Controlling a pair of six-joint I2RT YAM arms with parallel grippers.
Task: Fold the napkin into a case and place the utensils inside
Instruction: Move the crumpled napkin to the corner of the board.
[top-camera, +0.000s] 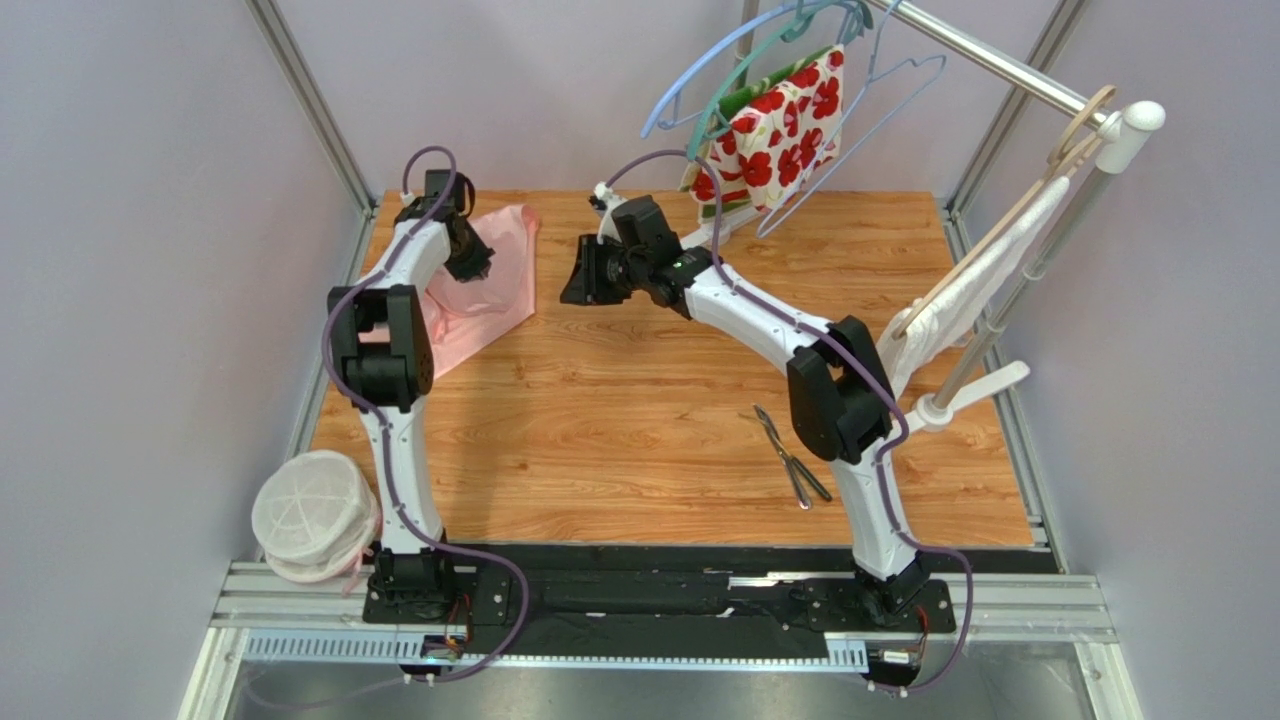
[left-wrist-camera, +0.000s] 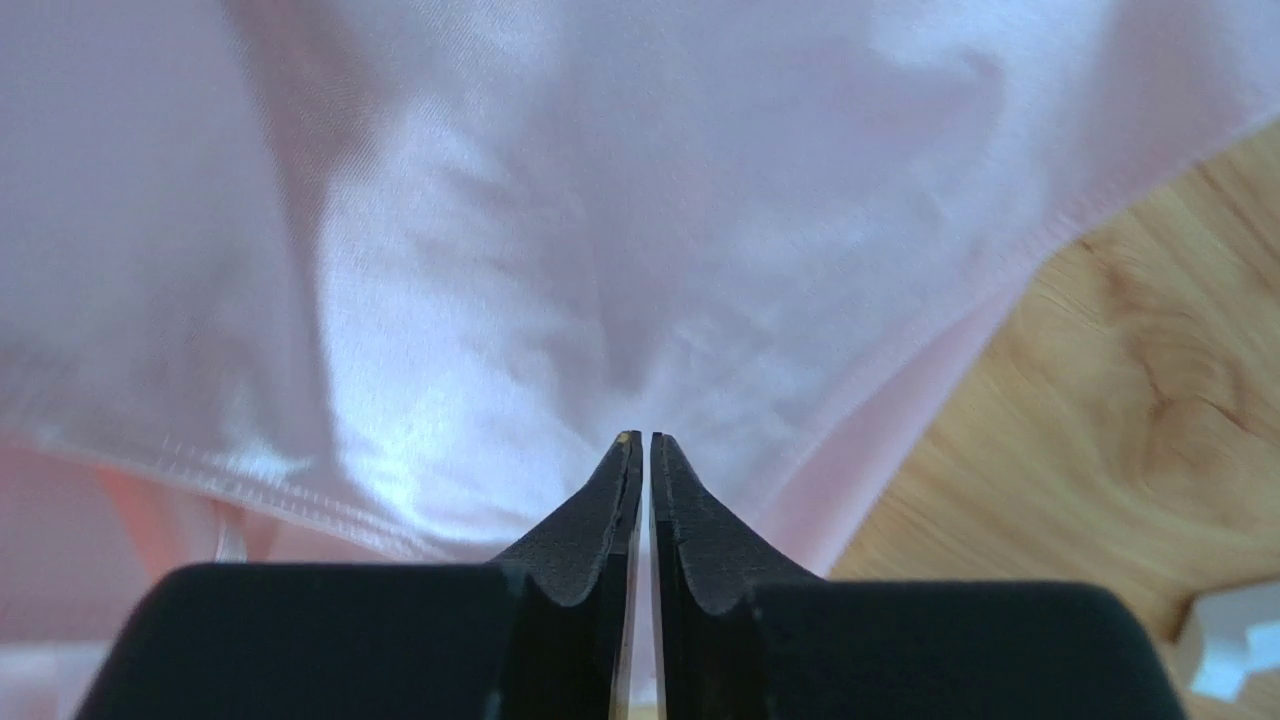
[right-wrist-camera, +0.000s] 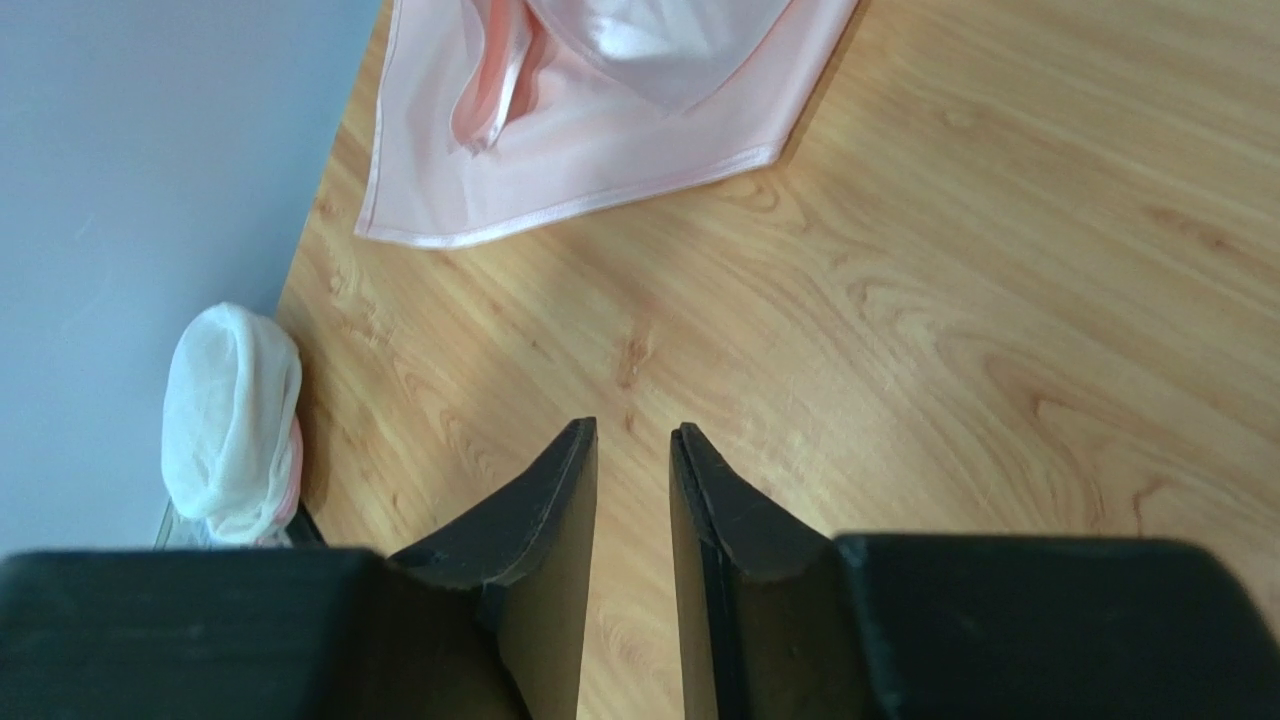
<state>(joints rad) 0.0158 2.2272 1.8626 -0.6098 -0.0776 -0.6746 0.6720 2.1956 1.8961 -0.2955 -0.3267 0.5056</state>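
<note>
The light-pink napkin (top-camera: 489, 300) lies crumpled at the back left of the wooden table. My left gripper (top-camera: 469, 255) is over it, and its jaws (left-wrist-camera: 646, 440) are pressed together on a fold of the napkin (left-wrist-camera: 601, 225), which fills the left wrist view. My right gripper (top-camera: 576, 282) hovers just right of the napkin (right-wrist-camera: 601, 135). Its jaws (right-wrist-camera: 633, 428) stand a little apart with nothing between them. The two utensils (top-camera: 792, 455) lie crossed on the table beside the right arm. No folded case shows.
A white mesh bundle (top-camera: 316, 518) sits off the table's front left corner; it also shows in the right wrist view (right-wrist-camera: 233, 420). A rack at the back right holds hangers, a red-and-white floral cloth (top-camera: 781, 128) and a white cloth (top-camera: 977, 293).
</note>
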